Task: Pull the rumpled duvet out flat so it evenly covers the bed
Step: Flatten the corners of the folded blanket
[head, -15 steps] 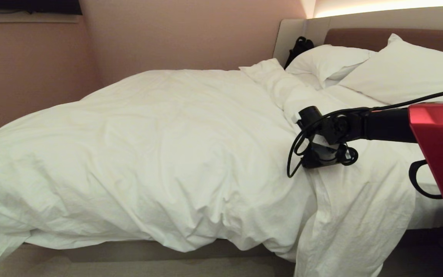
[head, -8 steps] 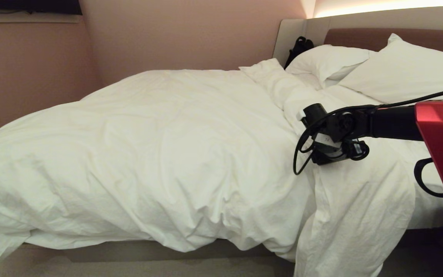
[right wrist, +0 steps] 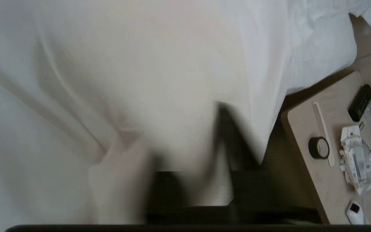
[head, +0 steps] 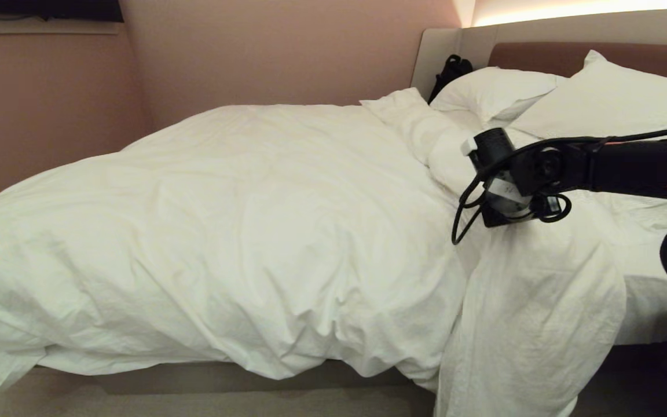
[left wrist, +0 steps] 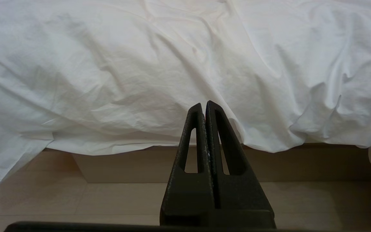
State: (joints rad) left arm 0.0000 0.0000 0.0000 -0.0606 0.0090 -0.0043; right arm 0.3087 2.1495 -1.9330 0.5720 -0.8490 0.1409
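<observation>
So the duvet (head: 241,231) is heaped over the foot and middle of the bed (head: 223,379), bunched into a thick ridge near the pillows (head: 600,98), and one loose flap spills over the near edge toward the floor. The sheeted bit up by the headboard (head: 542,55) is bare, so coverage is nowhere near even. The right gripper (head: 504,215) sits right at that ridge, and its jaws look pinched together with duvet cloth bunched between them in the right wrist view, though that view is smeared, so I'd call the hold likely rather than certain. The left gripper (left wrist: 204,108) is parked low by the side of the bed with its fingers pressed together on nothing, duvet hanging just beyond it. My read: this is the grab-and-start-pulling step. Next it needs a steady drag toward the pillows to open out the folded ridge, keeping the pinch firm because puffy cotton slips easily. There's a bedside desk (right wrist: 308,119) with small bits on it close to that arm, so mind the swing.
</observation>
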